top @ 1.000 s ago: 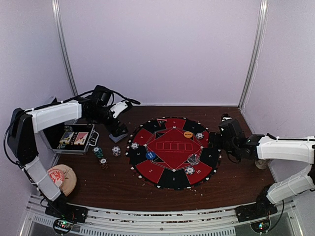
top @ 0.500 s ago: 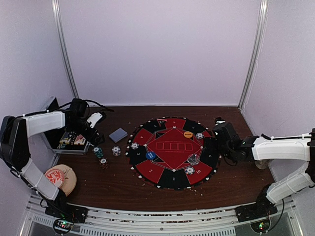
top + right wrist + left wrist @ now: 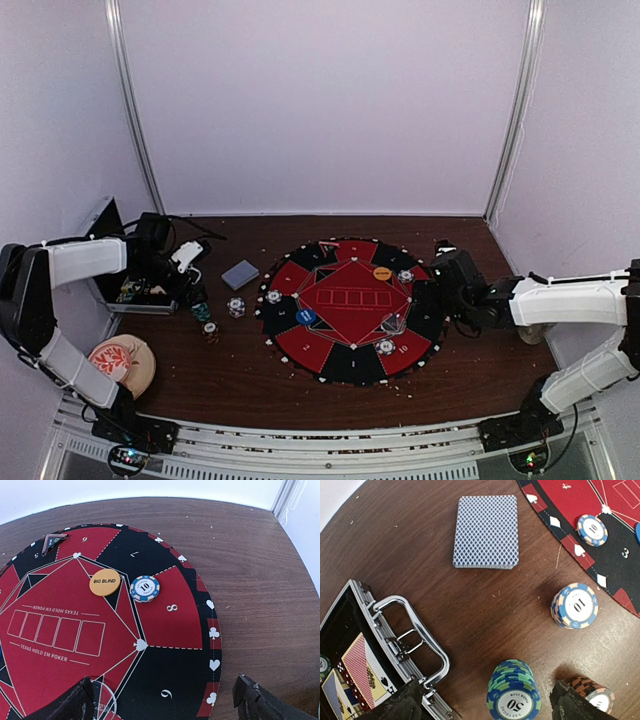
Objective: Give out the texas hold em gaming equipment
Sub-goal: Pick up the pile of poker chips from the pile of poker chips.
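Card deck [image 3: 486,531] face-down, long axis away from left gripper [image 3: 490,702], spread apart; right gripper [image 3: 165,700] apart too.

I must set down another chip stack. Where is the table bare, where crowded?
Bare: wood between the mat and the near edge, and behind the mat by the wall. Crowded: between case and mat, where deck and chip stacks sit.

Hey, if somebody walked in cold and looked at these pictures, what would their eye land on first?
First, the big round red-and-black mat in the middle of the top view, with an orange BIG BLIND button lying on it. After that, the blue-backed deck of cards lying off the mat to its left, and the teal 50 chip stack standing nearby.
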Robot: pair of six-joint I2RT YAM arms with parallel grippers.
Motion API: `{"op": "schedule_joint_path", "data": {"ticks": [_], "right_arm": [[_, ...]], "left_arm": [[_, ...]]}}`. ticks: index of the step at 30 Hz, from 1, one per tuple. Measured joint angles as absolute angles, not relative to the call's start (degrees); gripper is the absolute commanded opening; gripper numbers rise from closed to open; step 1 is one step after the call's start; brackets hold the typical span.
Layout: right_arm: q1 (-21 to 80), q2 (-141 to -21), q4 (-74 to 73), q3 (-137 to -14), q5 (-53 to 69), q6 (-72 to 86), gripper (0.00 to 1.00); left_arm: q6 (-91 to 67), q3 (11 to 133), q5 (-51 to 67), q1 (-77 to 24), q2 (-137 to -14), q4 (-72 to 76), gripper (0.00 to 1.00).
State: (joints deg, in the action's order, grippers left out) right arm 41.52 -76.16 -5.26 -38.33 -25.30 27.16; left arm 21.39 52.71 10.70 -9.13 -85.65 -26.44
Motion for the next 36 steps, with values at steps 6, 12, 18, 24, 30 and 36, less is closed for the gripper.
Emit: {"op": "schedule_joint_path", "data": {"ticks": [6, 12, 18, 24, 30, 36], "right_arm": [[41.56, -76.23, -5.23, -38.33, -25.30, 27.16, 0.98], [41.63, -76.23, -5.23, -38.33, -25.30, 27.16, 0.98], [41.76, -76.23, -5.23, -38.33, -25.30, 27.14, 0.98], [41.78, -76.23, -5.21, -38.33, -25.30, 27.14, 0.98], [41.78, -76.23, -5.21, -38.33, -25.30, 27.14, 0.98], [41.78, -76.23, -5.21, -38.33, -25.30, 27.14, 0.98]], "left_arm": [[22.17, 51.62, 11.40, -8.69, -85.62, -26.13, 0.87], [23.20, 49.78, 12.86, -8.40, -84.36, -25.91, 0.84], [24.40, 48.47, 13.91, -8.40, -84.01, -25.96, 0.81], [24.93, 48.31, 14.04, -8.38, -84.12, -25.89, 0.76], [25.04, 48.31, 14.04, -8.23, -84.95, -25.67, 0.74], [25.23, 48.31, 14.26, -7.94, -85.43, -25.50, 0.69]]}}
